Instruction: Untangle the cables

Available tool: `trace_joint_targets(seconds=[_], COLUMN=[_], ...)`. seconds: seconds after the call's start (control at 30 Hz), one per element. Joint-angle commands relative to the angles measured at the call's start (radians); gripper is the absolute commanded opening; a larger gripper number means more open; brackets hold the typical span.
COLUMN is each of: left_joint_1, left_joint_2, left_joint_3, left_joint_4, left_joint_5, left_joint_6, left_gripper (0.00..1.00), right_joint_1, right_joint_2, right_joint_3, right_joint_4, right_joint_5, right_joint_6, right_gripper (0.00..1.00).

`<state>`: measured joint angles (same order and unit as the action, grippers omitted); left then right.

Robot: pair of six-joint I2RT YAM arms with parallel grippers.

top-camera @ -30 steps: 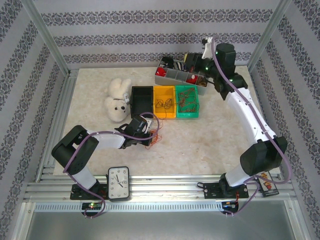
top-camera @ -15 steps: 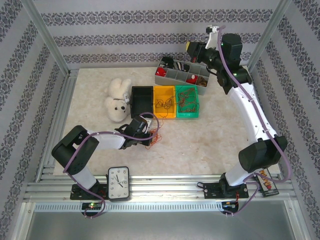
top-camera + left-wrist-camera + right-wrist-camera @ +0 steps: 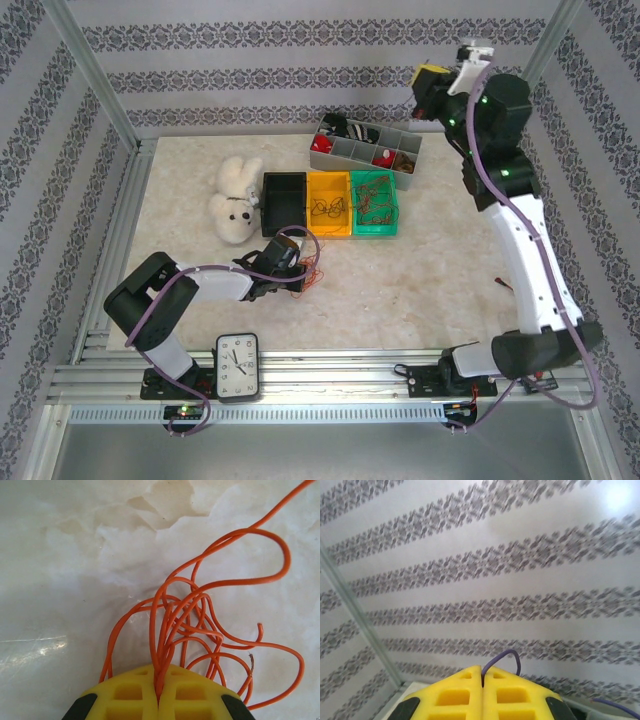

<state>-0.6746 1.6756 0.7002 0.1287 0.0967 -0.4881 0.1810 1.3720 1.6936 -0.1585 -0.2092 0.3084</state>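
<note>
My left gripper (image 3: pixel 297 274) lies low on the marble table (image 3: pixel 420 280), in front of the bins. It is shut on a bundle of thin orange cables (image 3: pixel 200 615), which fan out in loose tangled loops from between the yellow fingertips of the left gripper (image 3: pixel 160 672). From above, the orange cables (image 3: pixel 313 272) lie just right of it. My right gripper (image 3: pixel 420 82) is raised high at the back right, facing the wall. In its wrist view the right gripper (image 3: pixel 482 669) is shut on a thin purple wire (image 3: pixel 512 655) that arches out of the jaws.
A black bin (image 3: pixel 283 200), a yellow bin (image 3: pixel 329 203) and a green bin (image 3: pixel 374 200) stand in a row; the yellow and green ones hold wire strands. Behind them is a grey compartment tray (image 3: pixel 365 152). A white plush toy (image 3: pixel 233 200) lies at the left and a clock (image 3: pixel 237 367) at the front edge.
The right arm, already high, has swung further up and to the right, towards the back wall. The left gripper has stayed on the orange cables, barely moving.
</note>
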Motion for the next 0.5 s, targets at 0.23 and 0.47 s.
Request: trace_joint_targets(seconds=[0.23,0.47], left_joint_1=[0.027,0.005], left_joint_2=[0.118,-0.004], left_joint_3=[-0.053,-0.006], left_joint_4=[-0.147,-0.102], left_joint_5=[-0.183,-0.026], left_joint_6=[-0.013,0.120], left_gripper=[0.00,0.16], right_joint_1=[-0.071,0.022], right_joint_2=[-0.156,-0.132], right_joint_3=[-0.119,-0.146], right_joint_4=[0.049,0.010], right_joint_5=[0.094,-0.010], right_joint_6=[-0.047,-0.084], right_gripper=[0.00,0.02])
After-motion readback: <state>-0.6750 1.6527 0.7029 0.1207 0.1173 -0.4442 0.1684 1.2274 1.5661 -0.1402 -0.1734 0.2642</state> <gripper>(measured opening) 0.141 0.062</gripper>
